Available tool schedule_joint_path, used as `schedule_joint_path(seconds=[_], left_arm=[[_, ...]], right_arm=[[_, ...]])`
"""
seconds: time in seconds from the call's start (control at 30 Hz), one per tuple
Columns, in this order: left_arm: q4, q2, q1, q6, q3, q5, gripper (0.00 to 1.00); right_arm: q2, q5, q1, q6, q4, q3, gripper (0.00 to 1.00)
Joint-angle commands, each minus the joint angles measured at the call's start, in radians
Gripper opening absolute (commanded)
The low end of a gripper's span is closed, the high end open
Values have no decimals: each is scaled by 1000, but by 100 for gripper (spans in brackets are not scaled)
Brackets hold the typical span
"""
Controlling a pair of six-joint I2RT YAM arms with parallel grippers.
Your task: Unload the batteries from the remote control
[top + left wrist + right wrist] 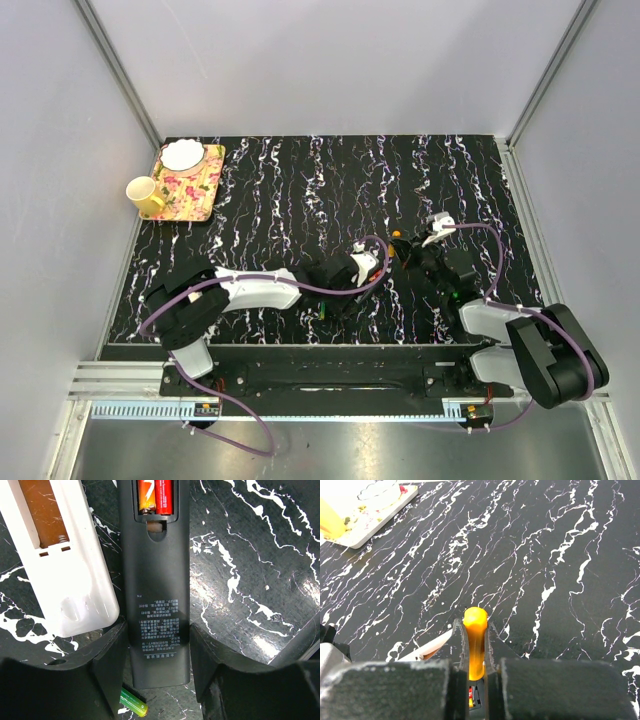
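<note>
Between half-spread fingers of left claw (159, 650): remote (157, 605), grip uncertain; two batteries (156, 495) ahead in its bay; right claw (474, 630) pinches orange tool handle. Risk: loose squeeze lets remote skid, remaining cells jam.

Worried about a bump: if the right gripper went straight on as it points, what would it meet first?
Probably only the table: nothing stands ahead of the right gripper, shut on an orange tool handle. The tray lies off-line, left.
</note>
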Motion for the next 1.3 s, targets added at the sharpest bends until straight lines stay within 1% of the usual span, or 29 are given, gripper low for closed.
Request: schedule_joint_path(seconds=[0.0, 0.33, 0.43, 0.53, 0.57, 0.6, 0.63, 0.7, 0.8, 0.83, 1.0, 1.03, 1.1, 1.17, 1.27], left_arm=[[37, 23, 4, -12, 31, 40, 50], [46, 19, 15, -20, 24, 51, 48], [44, 20, 19, -22, 24, 51, 45], [46, 25, 25, -25, 25, 57, 40], [46, 25, 27, -26, 24, 59, 38], [44, 28, 28, -26, 27, 60, 35], [43, 30, 30, -28, 28, 60, 34], [43, 31, 35, -31, 27, 63, 29], [40, 36, 42, -31, 28, 73, 27], [41, 40, 44, -31, 30, 79, 24], [29, 53, 50, -31, 39, 86, 19], [24, 57, 51, -32, 42, 86, 14], [21, 65, 53, -32, 48, 86, 9], [10, 71, 53, -35, 51, 76, 0], [-3, 79, 54, -39, 59, 63, 0]], right_arm=[[23, -7, -1, 14, 52, 23, 0], [17, -22, -3, 28, 10, 20, 0], [10, -51, -1, 56, 1, 20, 0], [0, -71, -3, 114, -34, 26, 0], [-3, -77, -3, 146, -83, 33, 0], [-7, -88, -5, 158, -102, 47, 0], [-6, -109, -3, 169, -113, 50, 0], [3, -129, -3, 206, -111, 53, 0], [16, -153, -3, 243, -122, 60, 0], [17, -159, -3, 252, -125, 61, 0], [19, -195, -3, 295, -143, 86, 0], [23, -199, -3, 301, -148, 89, 0], [31, -212, -3, 321, -151, 98, 0], [43, -234, -3, 345, -156, 104, 0], [57, -255, -5, 367, -156, 110, 0]])
